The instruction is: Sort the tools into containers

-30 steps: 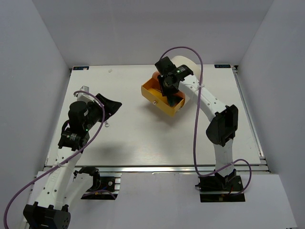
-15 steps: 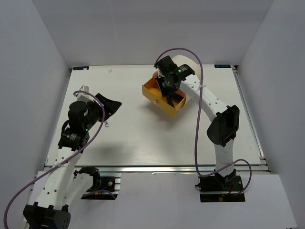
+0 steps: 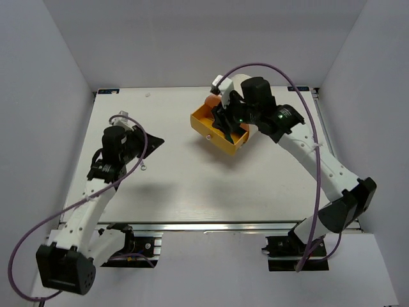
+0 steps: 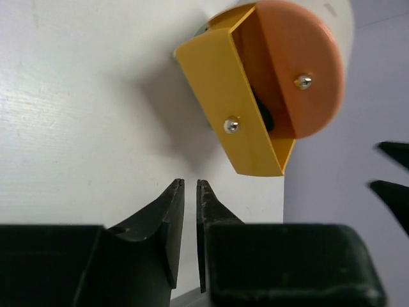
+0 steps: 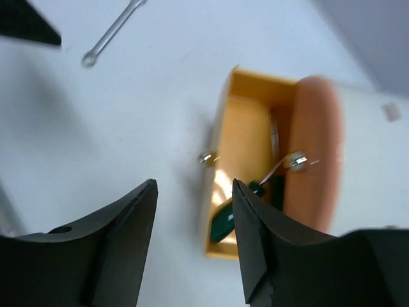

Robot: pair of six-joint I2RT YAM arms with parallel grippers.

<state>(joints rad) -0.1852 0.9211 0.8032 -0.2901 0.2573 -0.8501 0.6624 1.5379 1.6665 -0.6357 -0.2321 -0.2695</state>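
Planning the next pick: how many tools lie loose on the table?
1: the silver wrench, flat on the table near the left gripper, apart from the yellow drawer. More may be hidden from these views.

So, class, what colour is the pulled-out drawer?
The pulled-out drawer is yellow, clearest in the left wrist view.
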